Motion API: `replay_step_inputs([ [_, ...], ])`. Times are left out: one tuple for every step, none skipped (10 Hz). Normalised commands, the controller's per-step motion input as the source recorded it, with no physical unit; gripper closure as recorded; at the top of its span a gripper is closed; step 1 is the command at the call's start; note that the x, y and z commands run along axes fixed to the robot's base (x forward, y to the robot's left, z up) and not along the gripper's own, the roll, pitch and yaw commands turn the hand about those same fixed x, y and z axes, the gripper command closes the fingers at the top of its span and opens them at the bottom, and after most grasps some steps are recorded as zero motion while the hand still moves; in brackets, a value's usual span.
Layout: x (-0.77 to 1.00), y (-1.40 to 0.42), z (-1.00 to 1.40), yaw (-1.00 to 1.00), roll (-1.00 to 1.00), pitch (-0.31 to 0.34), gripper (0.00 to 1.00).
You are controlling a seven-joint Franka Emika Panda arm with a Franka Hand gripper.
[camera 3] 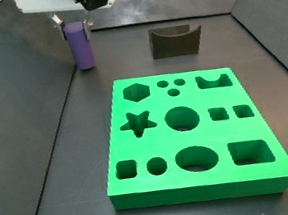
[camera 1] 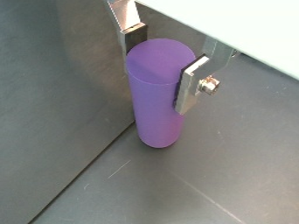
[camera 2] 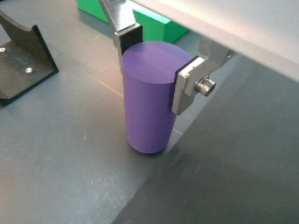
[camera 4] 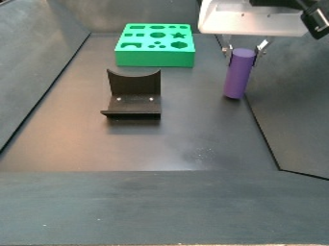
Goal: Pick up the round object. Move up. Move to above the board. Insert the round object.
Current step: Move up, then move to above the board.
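**One purple peg between the pincer's plates**

Two silver fingers [camera 1: 193, 80] of the pincer [camera 1: 163, 59] flank the top of the round object [camera 1: 158, 96] in a wrist view; the peg hangs upright just above the dark desk [camera 1: 70, 105], its foot slightly off the surface. The plates sit close against its sides.

From the wrist view with the fixture [camera 2: 24, 57] in it, the pincer [camera 2: 162, 59] straddles the round object [camera 2: 152, 101], and a corner of the board [camera 2: 158, 24] shows behind.

In a side view, the pincer [camera 3: 77, 24] hangs over the round object [camera 3: 82, 45], well apart from the board [camera 3: 191, 133]; the fixture [camera 3: 175, 40] stands beyond.

Another side view shows the pincer [camera 4: 240, 46] at the top of the round object [camera 4: 238, 74], the board [camera 4: 157, 43] far off and the fixture [camera 4: 133, 93] between.
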Motion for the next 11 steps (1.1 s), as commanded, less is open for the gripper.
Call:
replay_step_inputs([
  [0.02,0.03,0.82,0.03,-0.01,0.003,1.00],
  [0.00,0.01,0.70,0.03,-0.04,0.047,1.00],
  [0.00,-0.01,0.58,0.03,-0.06,0.063,1.00],
  [0.00,-0.02,0.41,0.02,-0.09,0.067,1.00],
  [0.00,-0.02,0.33,0.02,-0.11,0.069,1.00],
  [0.16,0.24,1.00,-0.05,0.15,0.004,1.00],
  [0.16,0.24,1.00,-0.05,0.13,0.006,1.00],
  [0.15,0.23,1.00,-0.05,0.10,0.041,1.00],
  [0.14,0.21,1.00,-0.05,0.08,0.057,1.00],
  [0.12,0.20,1.00,-0.04,0.04,0.073,1.00],
  [0.12,0.19,1.00,-0.04,0.03,0.076,1.00],
])
